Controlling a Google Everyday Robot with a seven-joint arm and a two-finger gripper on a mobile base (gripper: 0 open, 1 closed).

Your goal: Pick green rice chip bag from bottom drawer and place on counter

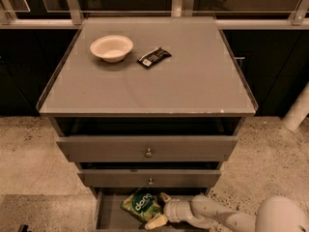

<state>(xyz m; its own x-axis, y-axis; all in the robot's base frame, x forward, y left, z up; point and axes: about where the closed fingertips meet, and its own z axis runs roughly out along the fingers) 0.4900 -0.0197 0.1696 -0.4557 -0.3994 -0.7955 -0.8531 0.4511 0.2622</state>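
The green rice chip bag (140, 205) lies in the open bottom drawer (110, 213), light green with a dark round "dang" patch. My gripper (159, 210) reaches in from the right on a white arm and sits at the bag's right edge. One cream finger (156, 222) lies below the bag and the other shows by its upper right corner. The counter (193, 81) is the wide grey cabinet top above, well clear of the gripper.
A white bowl (111, 48) and a small black wrapped bar (154, 57) sit on the counter's back left. Two knobbed grey drawers (148, 149) overhang the bottom drawer. Speckled floor lies on both sides. A white post (298, 111) stands at right.
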